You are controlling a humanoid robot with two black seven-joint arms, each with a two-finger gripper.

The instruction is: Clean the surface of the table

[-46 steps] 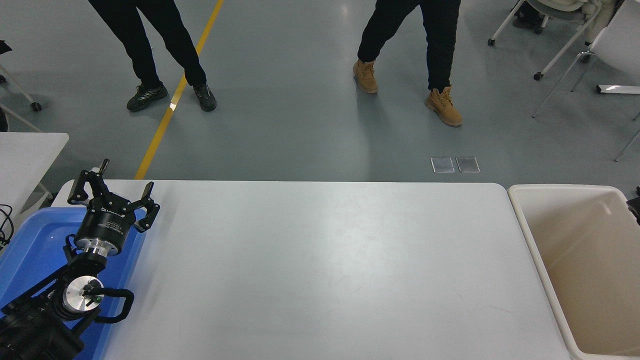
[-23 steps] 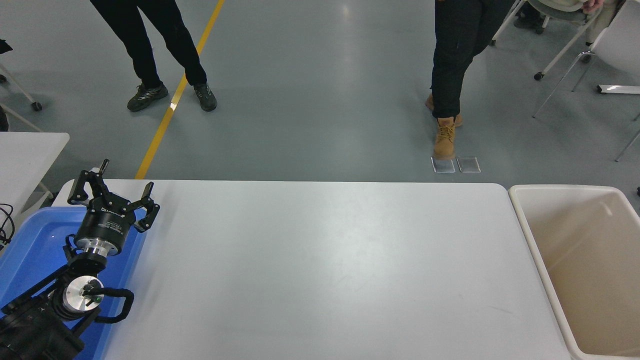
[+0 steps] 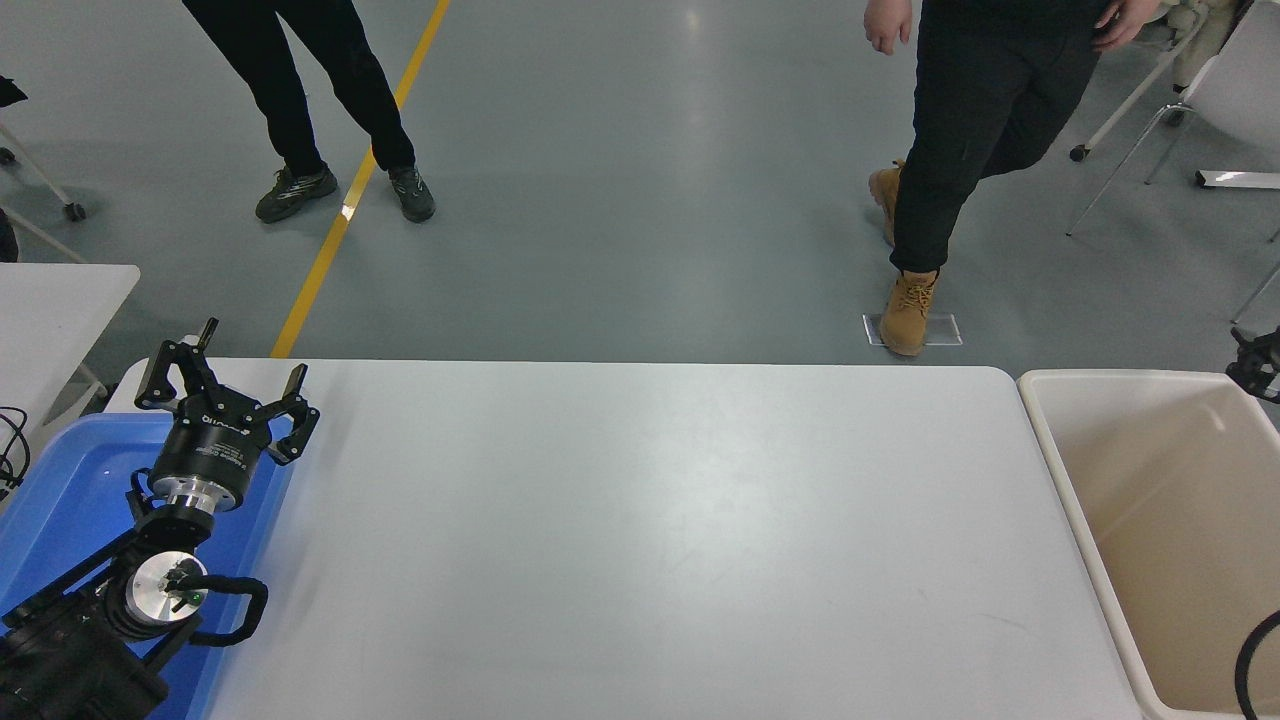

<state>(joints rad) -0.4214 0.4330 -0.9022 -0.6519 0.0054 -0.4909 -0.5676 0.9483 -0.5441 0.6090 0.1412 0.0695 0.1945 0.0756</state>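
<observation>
Tabletop, i.e. the table surface [image 3: 640, 540], spans most of the view, white & matte. Beige bin [image 3: 1170, 540] sits just beside its right end; blue tray [image 3: 60, 500] at the left edge. Left gripper [image 3: 225, 395] is parked over the tray's far corner w/ fingers spread apart. Right gripper [image 3: 1262, 365] barely shows at the right edge above the bin; can't tell its state. Two people's legs stand on the floor beyond.

The tabletop [image 3: 650, 540] is a large, plain white rectangle with rounded far corners and a smooth matte finish. It lies flat and spans most of the view from left to right, its far edge straight. Faint scuffs and soft light reflections show on it.
</observation>
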